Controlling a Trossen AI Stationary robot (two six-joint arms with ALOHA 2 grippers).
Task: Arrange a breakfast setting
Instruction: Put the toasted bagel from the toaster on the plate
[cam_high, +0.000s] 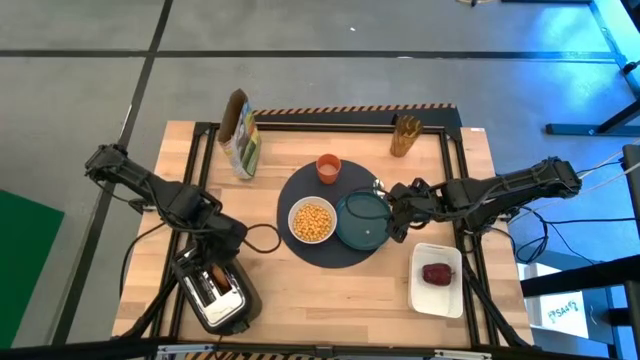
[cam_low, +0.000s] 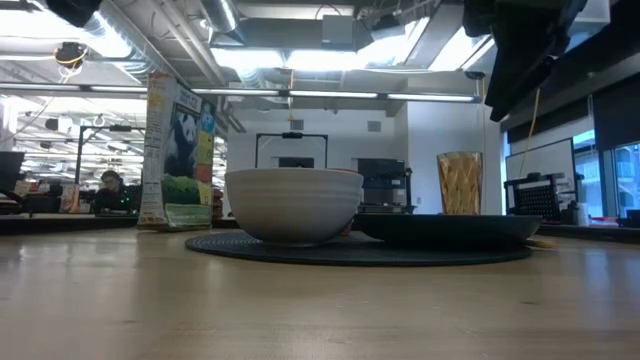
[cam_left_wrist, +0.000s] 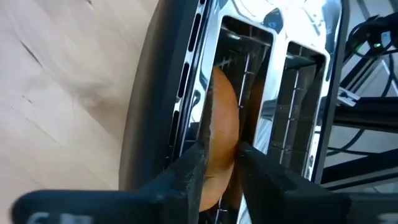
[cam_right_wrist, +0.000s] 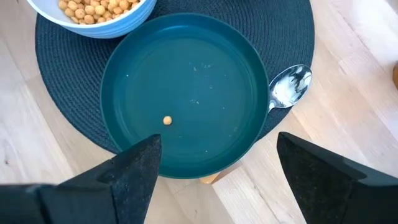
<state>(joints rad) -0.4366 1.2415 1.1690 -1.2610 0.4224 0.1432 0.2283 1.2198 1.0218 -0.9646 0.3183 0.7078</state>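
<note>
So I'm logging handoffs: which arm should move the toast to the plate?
Left. Its gripper is already shut on the toast in the toaster; the right gripper hangs open over the plate.

The left gripper (cam_left_wrist: 219, 163) points downward, fingers (cam_left_wrist: 186, 171) pinched close together. The right gripper (cam_right_wrist: 214, 171) hovers with fingers (cam_right_wrist: 134, 168) spread wide.

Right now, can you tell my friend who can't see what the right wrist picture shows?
An empty teal plate sits on a round dark mat, one stray cereal piece on it. The right hand hovers open above; a spoon lies beside the plate.
</note>
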